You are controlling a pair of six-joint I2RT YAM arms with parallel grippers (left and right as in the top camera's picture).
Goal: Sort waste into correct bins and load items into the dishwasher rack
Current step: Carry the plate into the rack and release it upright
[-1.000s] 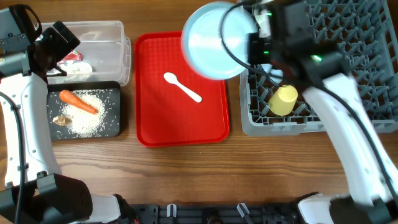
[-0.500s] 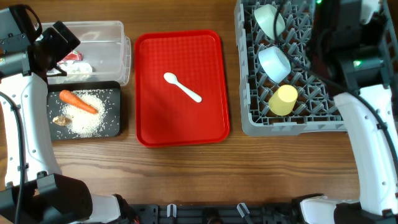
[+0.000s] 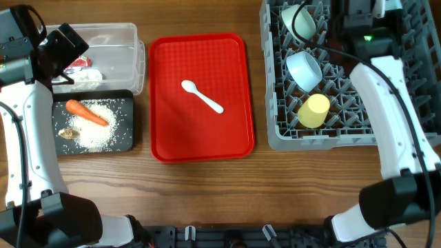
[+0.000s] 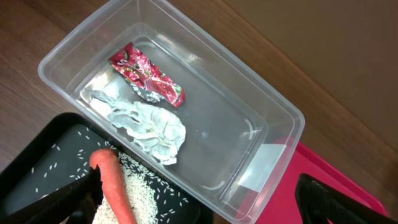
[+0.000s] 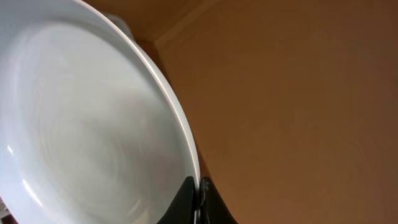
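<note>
left arm (image 3: 33, 148): white curved shells, black joints, thin black cable alongside; left of the red tray (image 3: 165, 138)
right arm (image 3: 387, 103): white shells, black wrist block, green light (image 3: 367, 38), looping black cables; right of the red tray
left gripper (image 4: 196, 190): matte black fingers (image 4: 339, 200)
shoulder joints (image 3: 69, 217): bulky black rounded housings
</note>
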